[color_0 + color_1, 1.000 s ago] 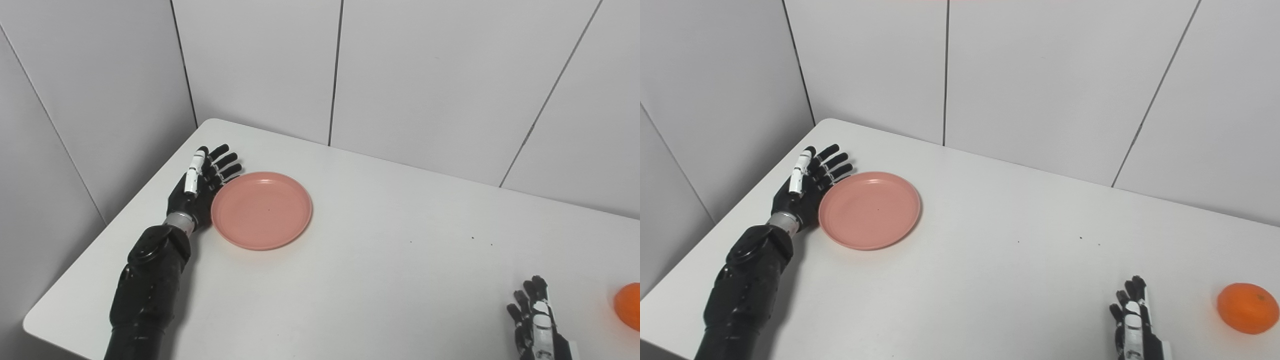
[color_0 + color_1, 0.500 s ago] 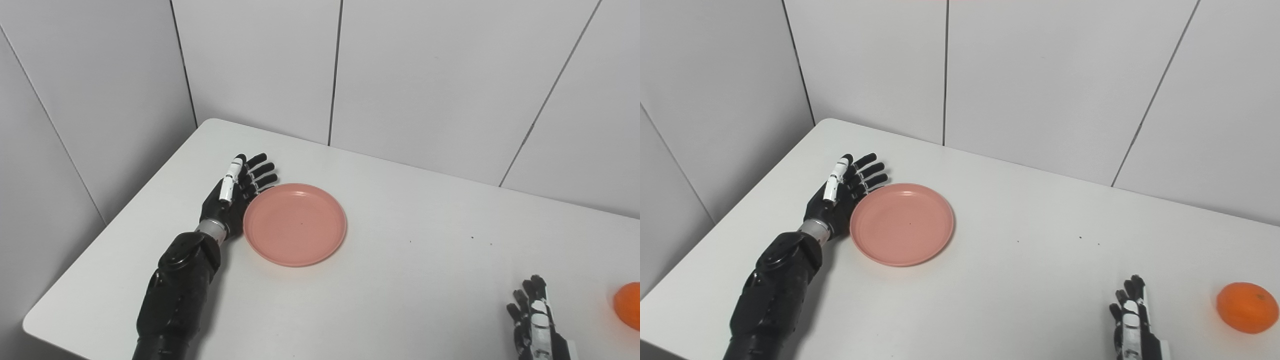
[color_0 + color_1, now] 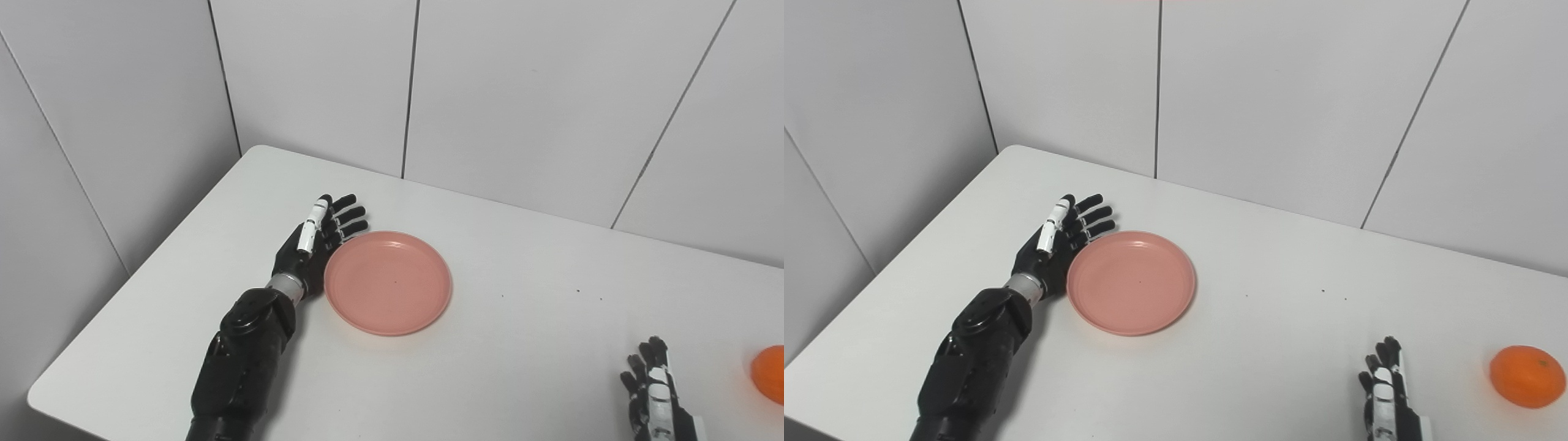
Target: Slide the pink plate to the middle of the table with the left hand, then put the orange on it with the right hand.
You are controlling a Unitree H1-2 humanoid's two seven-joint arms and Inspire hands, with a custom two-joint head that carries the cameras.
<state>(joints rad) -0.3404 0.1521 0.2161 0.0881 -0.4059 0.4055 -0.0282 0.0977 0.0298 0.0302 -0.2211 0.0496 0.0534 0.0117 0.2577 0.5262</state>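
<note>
One left robot hand (image 3: pixel 315 245), fingers spread, edge against pink plate (image 3: pixel 388 282): push low and level toward desk (image 3: pixel 502 355) centre.

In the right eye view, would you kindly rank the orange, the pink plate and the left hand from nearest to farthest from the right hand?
1. Orange, just to its right.
2. Pink plate, mid-table, to its left.
3. Left hand, at the plate's far-left rim.
</note>
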